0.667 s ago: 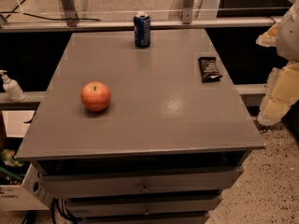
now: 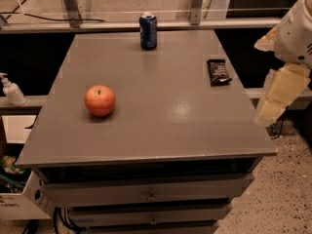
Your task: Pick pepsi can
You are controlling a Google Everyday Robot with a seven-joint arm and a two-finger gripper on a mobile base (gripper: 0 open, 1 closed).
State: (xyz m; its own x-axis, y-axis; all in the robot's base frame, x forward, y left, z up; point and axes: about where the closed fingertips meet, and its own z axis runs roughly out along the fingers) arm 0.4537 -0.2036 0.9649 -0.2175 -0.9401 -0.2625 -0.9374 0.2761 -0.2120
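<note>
The pepsi can (image 2: 148,31) is dark blue with a silver top rim. It stands upright at the far edge of the grey table (image 2: 161,106), near the middle. My gripper (image 2: 279,95), pale yellow under a white arm, hangs off the table's right edge. It is far from the can, to its right and nearer the camera, and holds nothing that I can see.
A red apple (image 2: 100,100) sits on the left half of the table. A flat black snack packet (image 2: 218,72) lies near the right edge, close to the gripper. A white pump bottle (image 2: 11,90) stands on a ledge at the left. Drawers (image 2: 151,191) are below the tabletop.
The gripper and arm have shifted slightly left, toward the table's right edge. The can, apple and packet have not moved.
</note>
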